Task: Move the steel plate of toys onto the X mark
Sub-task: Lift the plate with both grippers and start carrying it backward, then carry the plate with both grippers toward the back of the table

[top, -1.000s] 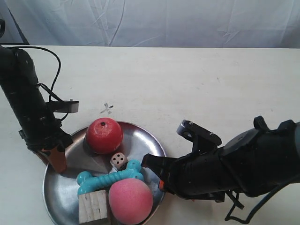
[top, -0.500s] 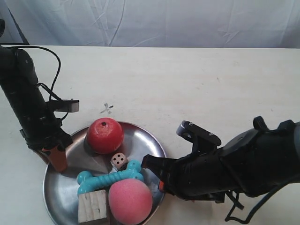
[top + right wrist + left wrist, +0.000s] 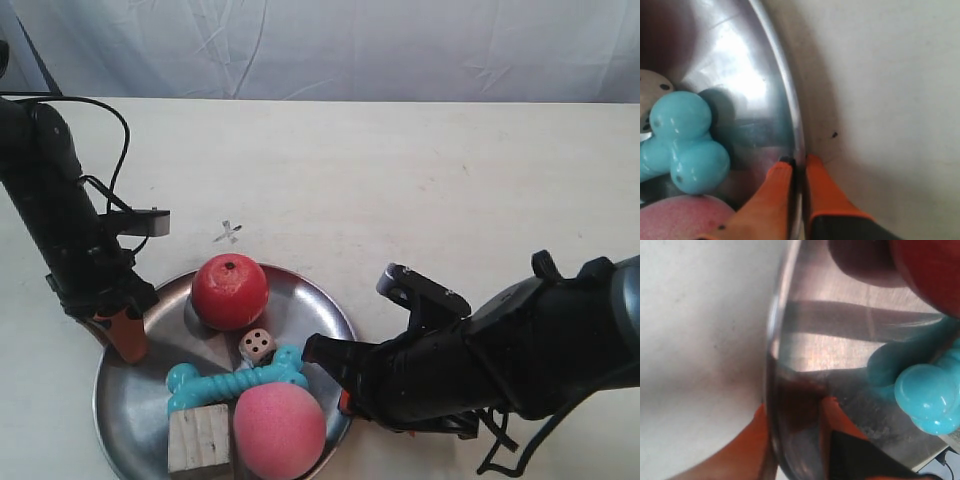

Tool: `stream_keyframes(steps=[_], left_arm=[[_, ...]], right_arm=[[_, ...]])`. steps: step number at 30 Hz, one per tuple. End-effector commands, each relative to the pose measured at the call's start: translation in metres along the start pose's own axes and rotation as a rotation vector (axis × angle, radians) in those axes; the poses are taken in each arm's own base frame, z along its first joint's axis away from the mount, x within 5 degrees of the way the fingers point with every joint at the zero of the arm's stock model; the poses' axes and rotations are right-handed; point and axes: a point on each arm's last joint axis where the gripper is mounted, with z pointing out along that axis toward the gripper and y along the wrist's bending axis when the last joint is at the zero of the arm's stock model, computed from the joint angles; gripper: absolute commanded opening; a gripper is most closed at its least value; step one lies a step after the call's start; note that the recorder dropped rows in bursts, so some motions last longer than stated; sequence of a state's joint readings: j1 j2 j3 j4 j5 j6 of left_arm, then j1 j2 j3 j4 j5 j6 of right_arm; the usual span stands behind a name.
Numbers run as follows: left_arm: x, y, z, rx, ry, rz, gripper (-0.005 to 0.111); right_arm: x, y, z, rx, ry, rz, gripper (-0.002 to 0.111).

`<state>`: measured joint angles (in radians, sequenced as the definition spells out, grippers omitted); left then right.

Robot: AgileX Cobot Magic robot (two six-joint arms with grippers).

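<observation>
We are gripping the plate (image 3: 300,300) by opposite edges, the left gripper (image 3: 795,437) and right gripper (image 3: 798,172) each clamped across its rim. It is sitting near the X mark (image 3: 229,233), with bare cream table (image 3: 420,180) stretching beyond.

The left arm (image 3: 55,210) stood steep at the exterior frame's left edge, left gripper (image 3: 125,338) pointing down, orange fingers (image 3: 740,455) pinched across the steel plate (image 3: 125,400) rim. The right arm (image 3: 510,350) lay low at lower right, right gripper (image 3: 797,161) clamped on the opposite rim.
</observation>
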<state>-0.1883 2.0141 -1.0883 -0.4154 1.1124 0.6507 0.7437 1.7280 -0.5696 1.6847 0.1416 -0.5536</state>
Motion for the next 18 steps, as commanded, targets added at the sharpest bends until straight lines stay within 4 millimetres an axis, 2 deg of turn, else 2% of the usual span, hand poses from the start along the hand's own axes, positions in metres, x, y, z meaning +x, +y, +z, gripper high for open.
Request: stream_keyframes(steps=[1,4,10,12,18], left_arm=[[-0.0219,-0.0126,0.0122,0.047,-0.163,-0.052,0.000],[-0.0221,-0.0122,0.0122,0.043,-0.166,-0.051,0.000],[-0.0219,-0.0120,0.0122,0.041,-0.164,-0.049,0.000],[-0.0219,-0.0120,0.0122,0.041,-0.164,-0.049,0.000],[-0.0214,-0.0118,0.0123,0.038,-0.158,-0.047,0.000]], right_arm=[[0.0113,0.0229,-0.0018,-0.131,0.140,-0.052,-0.001],[0.0122,0.0232,-0.0020,-0.136,0.151,-0.058,0.005],[0.0153,0.0242,-0.0026,-0.149,0.183,-0.079,0.040],[0.0158,0.0243,-0.0027,-0.152,0.189,-0.082,0.044],[0.0209,0.0257,-0.0041,-0.169,0.247,-0.074,0.044]])
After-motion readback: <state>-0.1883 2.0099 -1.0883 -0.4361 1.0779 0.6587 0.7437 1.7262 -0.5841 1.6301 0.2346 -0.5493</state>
